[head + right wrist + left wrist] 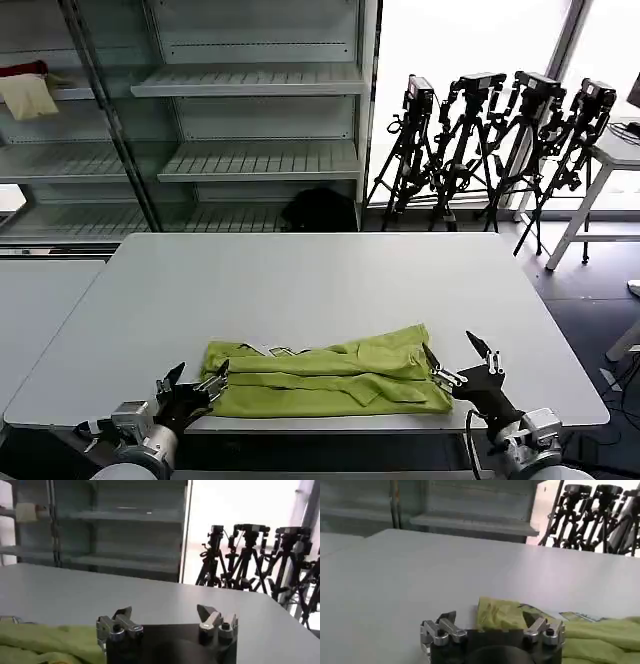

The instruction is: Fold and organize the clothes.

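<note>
Left gripper (193,384): nearest the head camera, at the near-left end of the T-shirt, fingers apart, inner finger above the cloth edge.
Right gripper (462,360): near-right end of the shirt, fingers spread, inner fingertip well above the cloth, nothing clamped.
T-shirt (330,383): lime yellow-green, lying as a long folded band along the near edge of the white table (310,280), with creased layers on top.
Handling: I judge it light, soft and limp; it should sag and unfold if lifted by one layer, so pinch all layers together at the two short ends.
Left wrist view: shows the left gripper (492,628) with the shirt's end (502,614) visible between its fingers, plus a scrap of printed graphic (577,615) peeking out.
Right wrist view: shows the right gripper (166,621) with the cloth (50,642) beside one finger only.
Head view: alone gives the whole band and both ends at once.
</note>
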Controlling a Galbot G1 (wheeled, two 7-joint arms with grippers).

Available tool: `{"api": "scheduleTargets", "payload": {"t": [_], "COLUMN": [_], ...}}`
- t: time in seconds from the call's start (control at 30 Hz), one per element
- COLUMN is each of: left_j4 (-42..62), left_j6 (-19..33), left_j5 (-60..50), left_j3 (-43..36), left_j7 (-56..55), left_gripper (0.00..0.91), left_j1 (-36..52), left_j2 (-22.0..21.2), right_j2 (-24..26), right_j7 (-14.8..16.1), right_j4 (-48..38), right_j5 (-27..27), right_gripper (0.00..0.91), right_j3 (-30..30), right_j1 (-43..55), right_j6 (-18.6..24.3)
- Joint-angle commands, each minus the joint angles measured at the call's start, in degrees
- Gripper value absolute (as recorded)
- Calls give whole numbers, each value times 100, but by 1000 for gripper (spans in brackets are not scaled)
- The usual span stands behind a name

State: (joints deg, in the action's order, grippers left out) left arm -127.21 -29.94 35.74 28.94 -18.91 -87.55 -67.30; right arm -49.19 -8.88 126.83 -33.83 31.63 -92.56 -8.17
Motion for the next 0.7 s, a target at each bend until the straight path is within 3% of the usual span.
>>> {"api": "scheduleTargets", "payload": {"t": [0.03,0.1,0.23,0.33,0.4,0.43,0.5,0.7], "left_j4": [60,87,231,359,455,481,518,610], "left_j6": [101,144,286,357,374,374,396,520], "left_j5": [257,221,60,56,98,146,153,-63], "left_j3": [-57,-79,-132,-126,-104,-98,-115,-229], "left_j7": [-70,-60,5,11,28,28,47,148], "left_gripper": [907,887,655,554,423,262,121,10], "left_j1": [1,-3,20,74,103,110,98,29], "left_j2": [-414,-430,-471,-477,-464,-458,-463,-559], "right_j2": [36,30,16,15,15,13,0,-17], "right_j7": [222,227,251,251,252,250,252,254], "right_j4": [-120,-151,-150,-141,-135,-129,-122,-108], "right_j5": [-459,-478,-499,-508,-510,-510,-504,-498], "right_gripper": [907,907,907,907,907,907,907,907], "right_j3": [458,521,614,662,677,681,678,666], "right_j1": [-200,-262,-344,-363,-377,-383,-388,-338], "right_j6": [259,310,398,429,442,449,460,464]}}
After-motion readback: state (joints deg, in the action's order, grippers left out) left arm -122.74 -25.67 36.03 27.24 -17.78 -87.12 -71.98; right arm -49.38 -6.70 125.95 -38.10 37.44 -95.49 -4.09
